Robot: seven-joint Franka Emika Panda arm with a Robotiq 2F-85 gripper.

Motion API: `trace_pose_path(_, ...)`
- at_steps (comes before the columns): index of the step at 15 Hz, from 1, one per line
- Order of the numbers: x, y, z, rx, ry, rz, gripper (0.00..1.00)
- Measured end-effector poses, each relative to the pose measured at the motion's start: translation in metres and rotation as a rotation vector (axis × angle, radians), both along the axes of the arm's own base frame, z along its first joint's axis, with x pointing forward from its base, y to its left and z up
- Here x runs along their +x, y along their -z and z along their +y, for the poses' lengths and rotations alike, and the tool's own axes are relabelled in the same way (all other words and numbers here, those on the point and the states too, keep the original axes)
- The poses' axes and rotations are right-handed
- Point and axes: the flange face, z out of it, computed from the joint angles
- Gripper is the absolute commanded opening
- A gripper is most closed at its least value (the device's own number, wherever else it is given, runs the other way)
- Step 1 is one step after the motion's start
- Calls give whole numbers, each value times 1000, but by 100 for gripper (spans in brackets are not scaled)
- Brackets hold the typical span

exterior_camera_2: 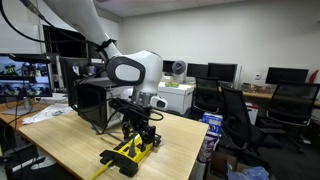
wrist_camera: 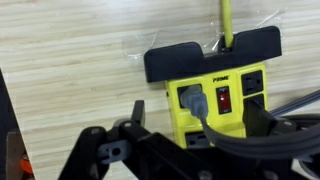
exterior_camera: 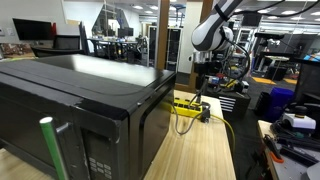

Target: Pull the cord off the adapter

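The adapter is a yellow power strip (wrist_camera: 176,110) with a black end cap, lying on the wooden table. It shows in both exterior views (exterior_camera: 188,105) (exterior_camera_2: 122,157). A dark plug (wrist_camera: 193,103) sits in one of its sockets. The plug's grey cord (wrist_camera: 240,138) runs off to the right. My gripper (wrist_camera: 198,125) is open just above the strip, with one finger on each side of the plug and touching nothing. It hangs over the strip in both exterior views (exterior_camera: 203,88) (exterior_camera_2: 140,138).
A big black microwave (exterior_camera: 70,100) (exterior_camera_2: 90,100) stands on the table (exterior_camera: 200,150) right beside the strip. The strip's own yellow cable (wrist_camera: 226,20) leads away from the end cap. A green rod (exterior_camera: 50,145) stands in the foreground. Office chairs and desks lie beyond the table.
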Motion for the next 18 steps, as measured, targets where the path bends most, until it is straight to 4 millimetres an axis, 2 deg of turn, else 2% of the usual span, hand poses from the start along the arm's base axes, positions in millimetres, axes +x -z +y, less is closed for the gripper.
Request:
trace_pose_path(11,1,4,3,-14,-6,-26,100)
trace_pose_path(18,1,6,-3,-38,5,-59,100)
